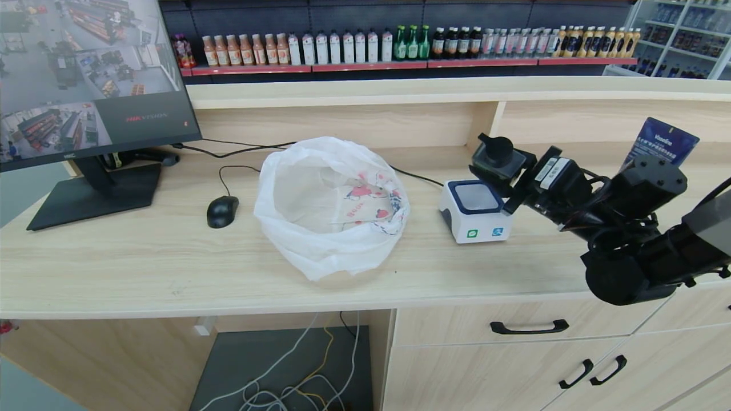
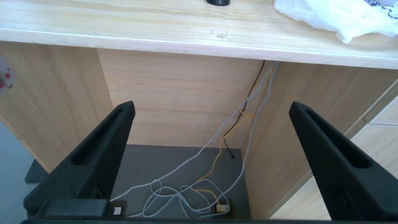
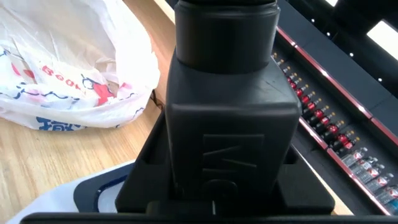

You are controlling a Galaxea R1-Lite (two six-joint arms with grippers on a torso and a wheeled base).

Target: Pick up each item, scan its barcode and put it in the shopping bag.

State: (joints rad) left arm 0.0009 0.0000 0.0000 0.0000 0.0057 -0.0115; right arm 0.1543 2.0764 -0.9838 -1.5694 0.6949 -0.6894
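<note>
Scan step, I'd say: right hand point(image 1: 517, 174) clamped on black bottle point(image 1: 498, 155), held just over scanner point(image 1: 477, 212). Next needs barcode facing scanner window, then move to shopping bag point(image 1: 331, 200). Left hand point(image 2: 211, 155) fingers apart, below worktop point(image 1: 143, 257).

Head: down onto counter point(image 1: 143, 262); left wrist: low, facing its front; right wrist: close; bag point(image 1: 320, 251) shared.

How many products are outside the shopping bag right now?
2: a black bottle held in the right gripper at the scanner, and a blue packet on the counter behind that arm. The arm may hide others.
</note>
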